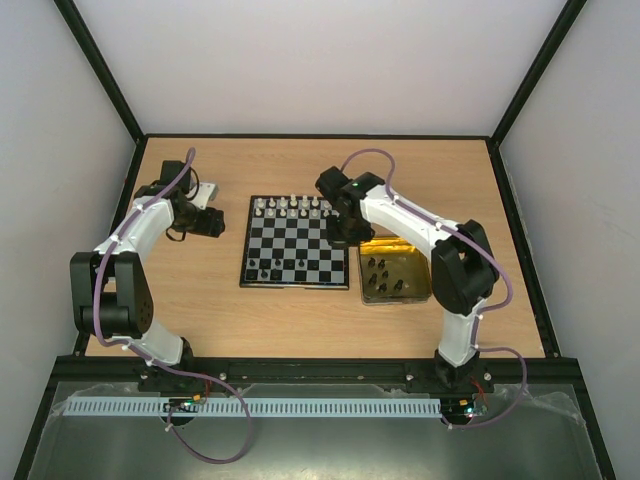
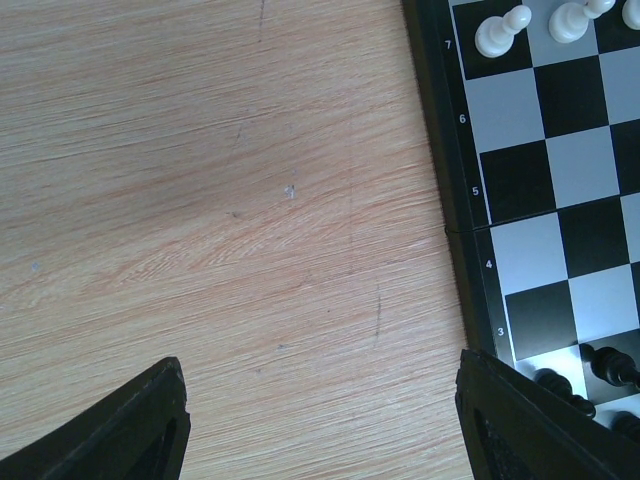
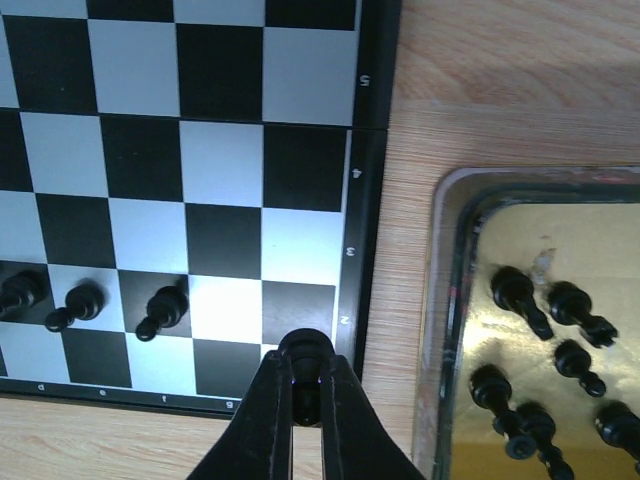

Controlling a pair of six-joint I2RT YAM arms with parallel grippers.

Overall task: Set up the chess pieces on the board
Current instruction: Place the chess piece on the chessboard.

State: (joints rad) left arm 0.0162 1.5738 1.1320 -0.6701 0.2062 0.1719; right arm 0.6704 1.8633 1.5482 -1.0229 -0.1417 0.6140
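Wooden table (image 1: 300, 170): right tool (image 3: 305, 378) points down, clamped on black piece (image 3: 305, 347); left tool (image 2: 320, 405) apart.

table (image 2: 200, 200): matt wood grain | board (image 3: 225, 160): glossy checks | tin (image 3: 445, 300): shiny metal | black chessmen (image 3: 515, 290): glossy

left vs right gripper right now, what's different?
The left gripper has its fingers wide apart and empty; the right gripper is shut on a tiny black chess piece. The left gripper is over the bare light wooden table beside the black-and-silver chessboard; the right gripper is over that board's edge squares, next to the yellow-lined metal tin. Both have black fingers.
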